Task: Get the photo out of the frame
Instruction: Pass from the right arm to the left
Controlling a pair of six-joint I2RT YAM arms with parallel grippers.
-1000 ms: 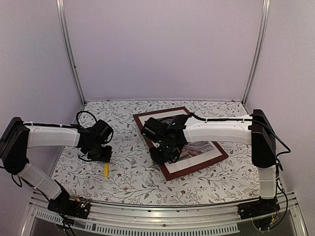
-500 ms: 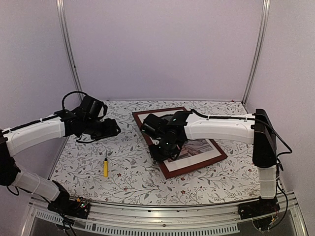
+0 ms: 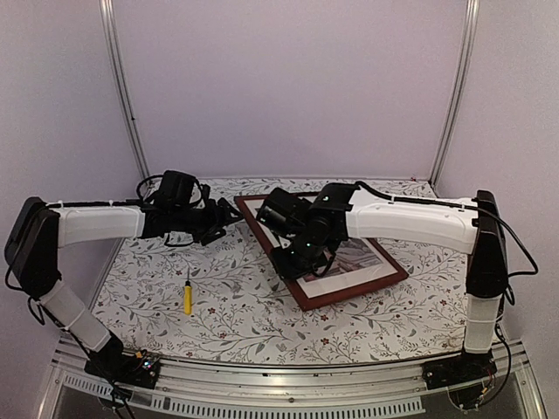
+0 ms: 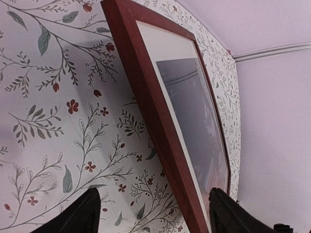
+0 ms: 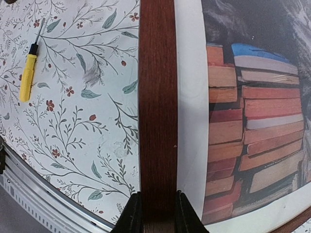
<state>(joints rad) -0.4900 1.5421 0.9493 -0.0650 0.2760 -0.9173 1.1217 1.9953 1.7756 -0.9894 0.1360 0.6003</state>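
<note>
L hand (image 3: 229, 220) swung over to frame (image 3: 354, 291) corner, spread; R hand (image 5: 158, 216) pinching frame edge.

The left arm (image 3: 96, 224) is reaching level toward the middle of the table, and the left tool (image 3: 229, 214) is holding its fingers (image 4: 82, 216) wide apart. The right arm (image 3: 410, 223) is bending down at the wrist, and the right tool (image 5: 157, 213) is pinching one rail of the frame (image 5: 156, 97).
</note>
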